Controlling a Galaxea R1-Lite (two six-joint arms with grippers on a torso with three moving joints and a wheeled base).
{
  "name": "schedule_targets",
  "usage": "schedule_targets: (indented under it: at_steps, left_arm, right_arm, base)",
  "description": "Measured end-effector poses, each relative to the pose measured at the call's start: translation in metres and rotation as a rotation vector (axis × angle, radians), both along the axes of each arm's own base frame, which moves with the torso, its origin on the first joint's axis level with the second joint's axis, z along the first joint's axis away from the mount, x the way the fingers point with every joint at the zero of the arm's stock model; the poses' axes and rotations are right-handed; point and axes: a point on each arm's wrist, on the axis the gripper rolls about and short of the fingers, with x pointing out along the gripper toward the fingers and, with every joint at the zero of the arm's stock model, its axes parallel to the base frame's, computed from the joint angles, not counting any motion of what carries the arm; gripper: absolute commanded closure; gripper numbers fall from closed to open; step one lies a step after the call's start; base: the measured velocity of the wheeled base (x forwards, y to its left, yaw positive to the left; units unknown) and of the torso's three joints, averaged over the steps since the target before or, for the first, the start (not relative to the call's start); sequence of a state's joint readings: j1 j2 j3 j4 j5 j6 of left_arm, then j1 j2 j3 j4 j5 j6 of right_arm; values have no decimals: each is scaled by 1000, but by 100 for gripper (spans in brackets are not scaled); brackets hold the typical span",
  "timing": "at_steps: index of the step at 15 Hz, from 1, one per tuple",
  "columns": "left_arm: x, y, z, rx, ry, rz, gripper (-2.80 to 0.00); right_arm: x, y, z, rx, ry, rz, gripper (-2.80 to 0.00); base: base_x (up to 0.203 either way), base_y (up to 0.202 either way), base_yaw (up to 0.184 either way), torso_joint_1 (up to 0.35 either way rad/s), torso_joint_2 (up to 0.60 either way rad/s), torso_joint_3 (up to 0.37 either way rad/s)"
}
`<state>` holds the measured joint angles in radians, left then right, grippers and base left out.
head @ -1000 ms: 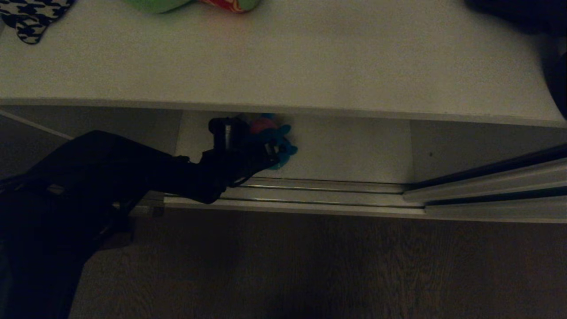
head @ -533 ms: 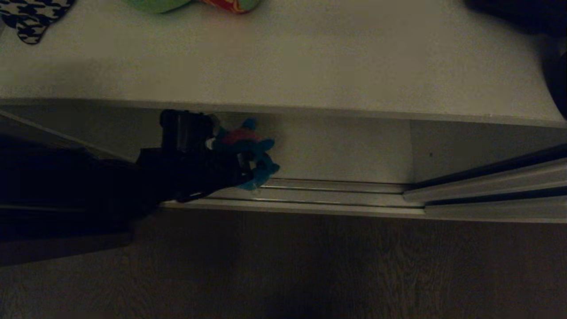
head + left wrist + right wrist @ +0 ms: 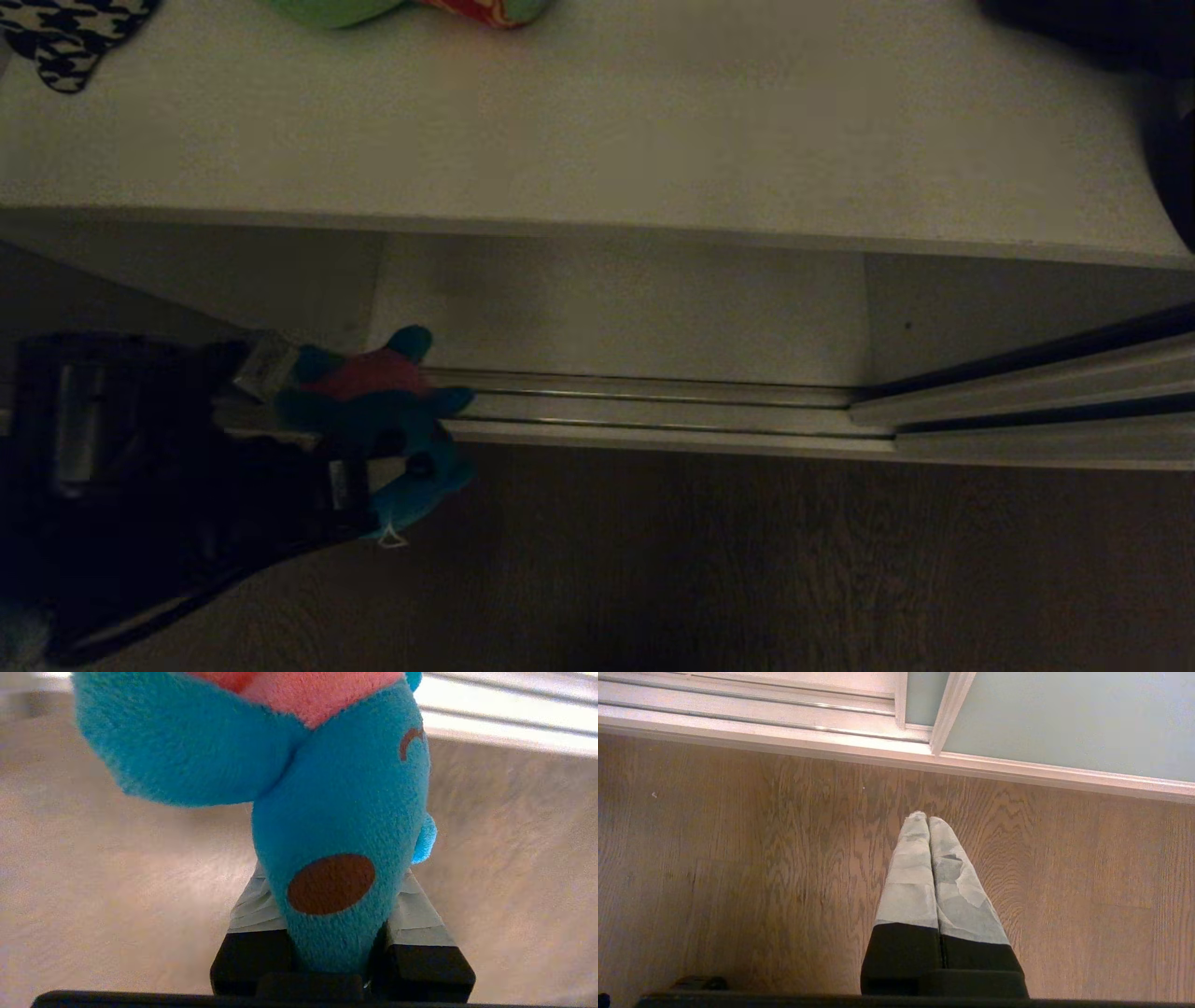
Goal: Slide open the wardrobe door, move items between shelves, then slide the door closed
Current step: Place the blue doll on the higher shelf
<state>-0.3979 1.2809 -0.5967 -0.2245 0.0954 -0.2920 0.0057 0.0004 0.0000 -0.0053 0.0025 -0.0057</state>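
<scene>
Pulled out toward seven o'clock, our left gripper (image 3: 359,467) stays clamped on the teal plush toy (image 3: 387,425); right gripper (image 3: 928,821) pressed together. Next we lift toward the upper shelf (image 3: 597,140).

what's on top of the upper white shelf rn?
Upper shelf carries a green plush toy at its back edge, a houndstooth bag and a black bag; all are cut off by the frame.

My left arm lies across the lower left of the head view, its left gripper (image 3: 359,448) clamped on the teal plush toy (image 3: 383,411). My right gripper (image 3: 927,821) hangs parked, pointing more forward than down, fingers pressed together, holding nothing
</scene>
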Motion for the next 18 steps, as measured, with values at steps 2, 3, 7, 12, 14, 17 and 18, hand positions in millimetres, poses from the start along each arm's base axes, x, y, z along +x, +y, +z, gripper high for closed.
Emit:
schedule_targets:
  at_steps: [2,3,7,12,14,17,18]
  left_arm:
    - [-33,15,5,10,-22,11,0]
    - [-48,22,6,15,-34,16,0]
    - [-112,54,-8,95,-58,63,0]
    - [-169,72,-49,190,-197,96,0]
    - [-174,73,-72,218,-243,121,0]
    - [-173,72,-91,221,-327,141,0]
    - [-173,72,-93,217,-348,154,0]
  right_arm:
    - [0,0,0,0,0,1,0]
    - [0,0,0,0,0,0,0]
    - [0,0,0,0,0,0,0]
    - [0,0,0,0,0,0,0]
    - [0,0,0,0,0,0,0]
    - [0,0,0,0,0,0,0]
    - [0,0,0,0,0,0,0]
  base:
    - [0,0,0,0,0,0]
    - [0,0,0,0,0,0]
    - [0,0,0,0,0,0]
    - [0,0,0,0,0,0]
    - [0,0,0,0,0,0]
    - [0,0,0,0,0,0]
    - [0,0,0,0,0,0]
